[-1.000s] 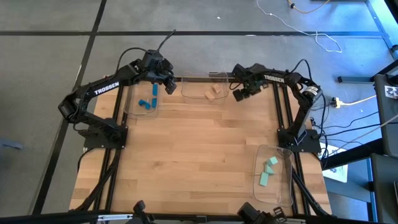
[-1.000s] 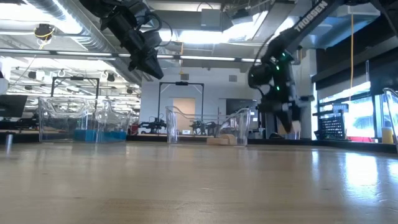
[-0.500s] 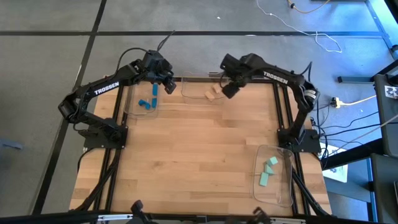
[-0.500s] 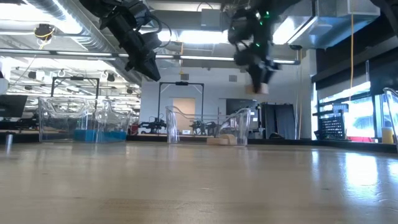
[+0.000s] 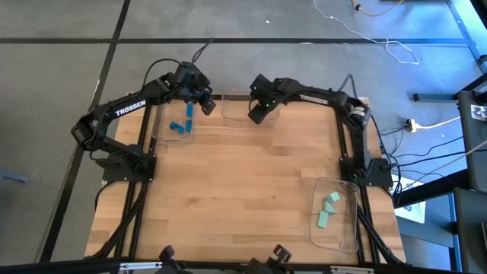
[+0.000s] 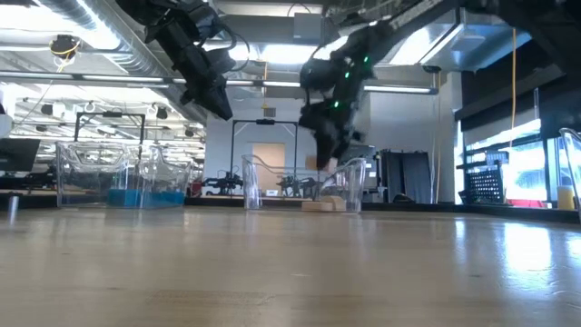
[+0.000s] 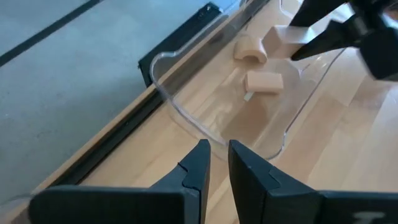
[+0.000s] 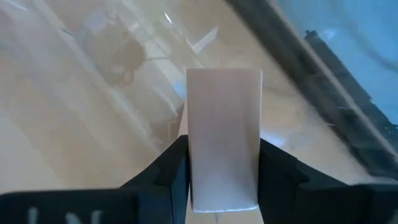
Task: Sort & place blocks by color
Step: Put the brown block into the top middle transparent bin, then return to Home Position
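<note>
You are looking down on the pale wooden slatted table (image 5: 236, 190), which is filling the middle of the high view. The two dark arms are reaching in across its top edge.

The right gripper (image 5: 257, 113) is hanging at upper centre of that view, over the clear plastic tray (image 5: 228, 109) at the table's top edge. In the right wrist view its fingers (image 8: 166, 171) are clamping a tan wooden rectangular block (image 8: 224, 137) from both sides. That block is standing on end between them, above the tray floor. In the low view the same gripper (image 6: 329, 162) is sitting just above the tray's rim, right of centre.

The left gripper (image 5: 205, 103) is hovering at upper left of the high view, between that tray and another clear tray (image 5: 161, 125) on the table's left edge. Its fingers (image 7: 196, 165) are nearly together with only a thin slit between them, and they are gripping nothing.

A third clear tray (image 5: 346, 228) is lying at lower right of the high view.

Now the smaller pieces. Two more tan blocks (image 7: 263, 81) are lying on the top tray's floor in the left wrist view, just beside each other. Bright blue blocks (image 5: 181, 123) are lying in the left tray, and pale mint green blocks (image 5: 327, 209) are lying in the lower right tray. You cannot count either group surely.
</note>
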You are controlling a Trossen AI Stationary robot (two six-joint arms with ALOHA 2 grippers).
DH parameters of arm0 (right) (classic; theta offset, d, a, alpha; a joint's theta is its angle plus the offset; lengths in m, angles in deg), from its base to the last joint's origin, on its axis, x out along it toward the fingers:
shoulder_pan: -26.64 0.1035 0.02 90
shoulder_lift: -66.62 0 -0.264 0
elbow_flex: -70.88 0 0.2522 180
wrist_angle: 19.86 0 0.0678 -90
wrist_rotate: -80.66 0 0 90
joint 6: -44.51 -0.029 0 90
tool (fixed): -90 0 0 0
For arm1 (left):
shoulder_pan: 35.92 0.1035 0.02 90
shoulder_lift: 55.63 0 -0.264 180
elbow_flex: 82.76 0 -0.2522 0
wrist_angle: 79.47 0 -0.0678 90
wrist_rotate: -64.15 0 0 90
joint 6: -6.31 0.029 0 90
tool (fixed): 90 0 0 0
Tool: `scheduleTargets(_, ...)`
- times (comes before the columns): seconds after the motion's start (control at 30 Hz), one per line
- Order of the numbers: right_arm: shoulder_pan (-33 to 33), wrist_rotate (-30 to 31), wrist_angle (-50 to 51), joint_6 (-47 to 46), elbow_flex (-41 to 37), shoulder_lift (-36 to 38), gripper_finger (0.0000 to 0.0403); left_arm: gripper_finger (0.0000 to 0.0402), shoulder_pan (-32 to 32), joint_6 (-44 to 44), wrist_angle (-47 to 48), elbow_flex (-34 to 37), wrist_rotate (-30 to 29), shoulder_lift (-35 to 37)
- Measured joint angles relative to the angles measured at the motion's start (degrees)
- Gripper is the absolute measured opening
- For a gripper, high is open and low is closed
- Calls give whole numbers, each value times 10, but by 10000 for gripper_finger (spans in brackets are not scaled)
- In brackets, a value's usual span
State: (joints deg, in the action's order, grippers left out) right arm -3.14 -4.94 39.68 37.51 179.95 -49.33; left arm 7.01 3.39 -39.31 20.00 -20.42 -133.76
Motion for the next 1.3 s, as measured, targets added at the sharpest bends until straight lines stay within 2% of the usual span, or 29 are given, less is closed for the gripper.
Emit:
scheduleTargets(0.23, 0, 0, -9, -2, 0, -45, 137, 49, 0, 0, 17, 0, 0, 0)
scheduleTargets(0.47, 0, 1, -14, -32, 0, -67, 211, 49, 0, 0, 18, 0, 0, 0)
scheduleTargets(0.6, -1, -16, -5, -32, 1, -60, 229, 49, 0, 0, 20, 0, 0, 0)
scheduleTargets(0.8, -1, -84, 125, 19, 70, -34, 230, 49, 0, -3, 41, 0, 0, 0)
scheduleTargets(0.93, 19, -83, 195, 34, 124, -34, 222, 49, 0, -14, 56, 0, -1, 0)
scheduleTargets(1.03, 43, -65, 211, 58, 144, -34, 206, 49, 0, -14, 70, 0, -1, 4)
scheduleTargets(1.1, 58, -49, 231, 57, 160, -34, 181, 46, 0, -11, 83, 0, -1, 14)
scheduleTargets(1.2, 78, -14, 259, 42, 185, -34, 122, 33, 0, -1, 109, 0, 1, 37)
scheduleTargets(1.3, 97, 18, 290, 39, 220, -34, 46, 10, -3, 10, 139, 0, 1, 73)
